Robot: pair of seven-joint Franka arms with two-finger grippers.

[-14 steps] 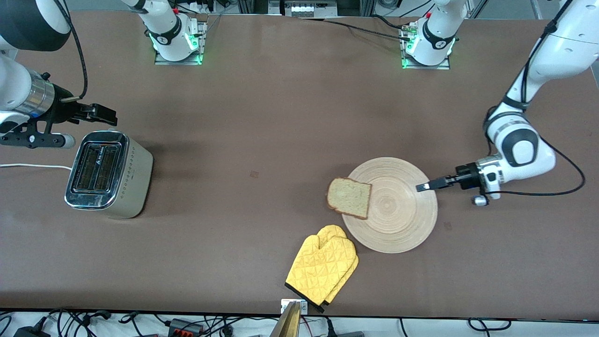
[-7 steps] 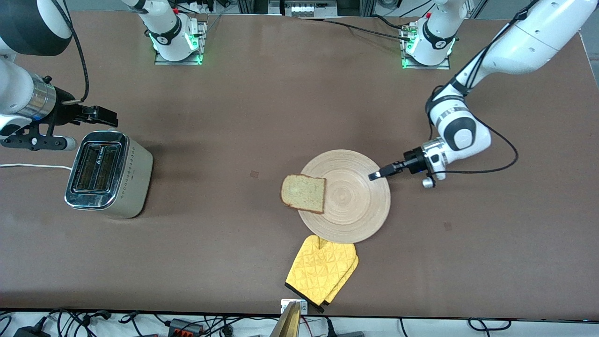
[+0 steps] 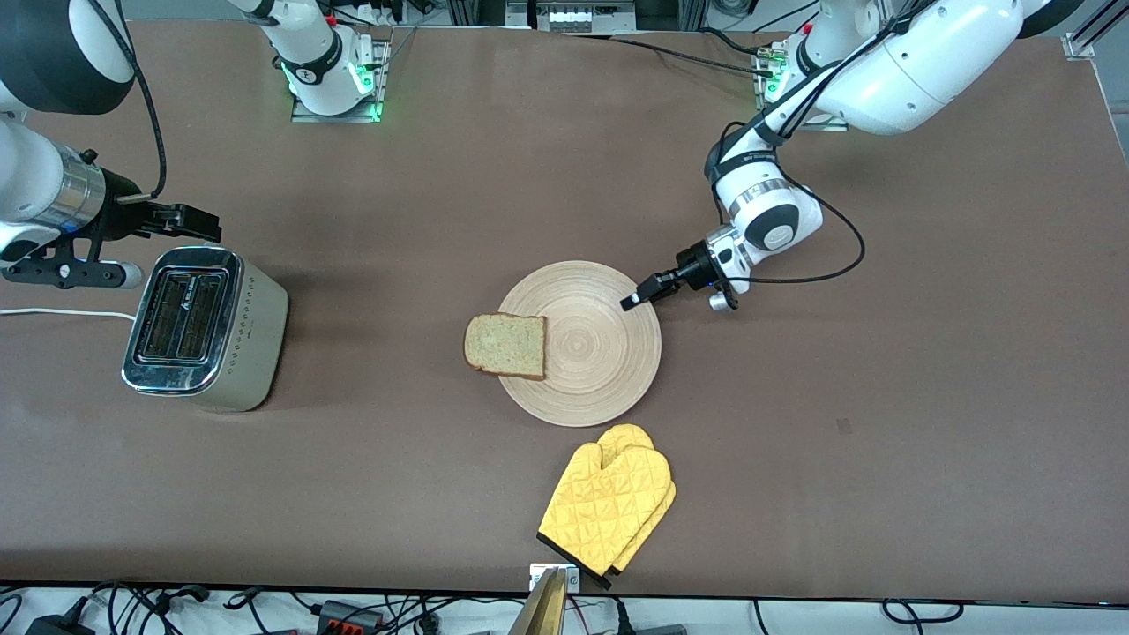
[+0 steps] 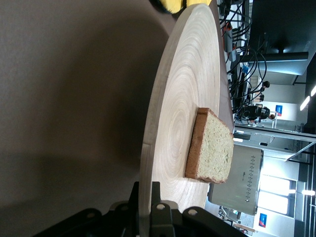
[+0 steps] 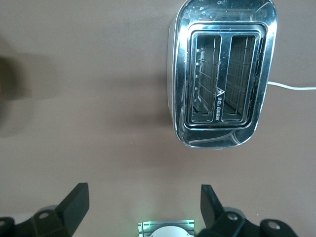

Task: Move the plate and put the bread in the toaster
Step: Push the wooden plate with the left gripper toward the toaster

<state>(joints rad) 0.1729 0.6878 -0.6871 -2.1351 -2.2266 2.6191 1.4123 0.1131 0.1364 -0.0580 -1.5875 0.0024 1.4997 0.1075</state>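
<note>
The light-wood plate point(image 3: 582, 353) lies near the table's middle. The bread point(image 3: 505, 345) rests on its rim toward the right arm's end, overhanging the edge. My left gripper point(image 3: 631, 301) is shut on the plate's rim at the side toward the left arm's base. In the left wrist view the rim point(image 4: 148, 163) runs between the jaws, with the bread point(image 4: 210, 146) on the plate. The silver toaster point(image 3: 198, 326) stands at the right arm's end. My right gripper point(image 3: 198, 225) waits open and empty in the air just past the toaster's end nearest the bases; the right wrist view shows the toaster point(image 5: 222, 74).
A yellow oven mitt point(image 3: 609, 504) lies close to the plate, nearer the front camera. The toaster's white cord point(image 3: 53, 312) runs off the right arm's end of the table. Cables hang along the front edge.
My left gripper has dragged the plate with the bread toward the right arm's end and slightly toward the bases, off the mitt's tips. The right gripper has hardly moved.
</note>
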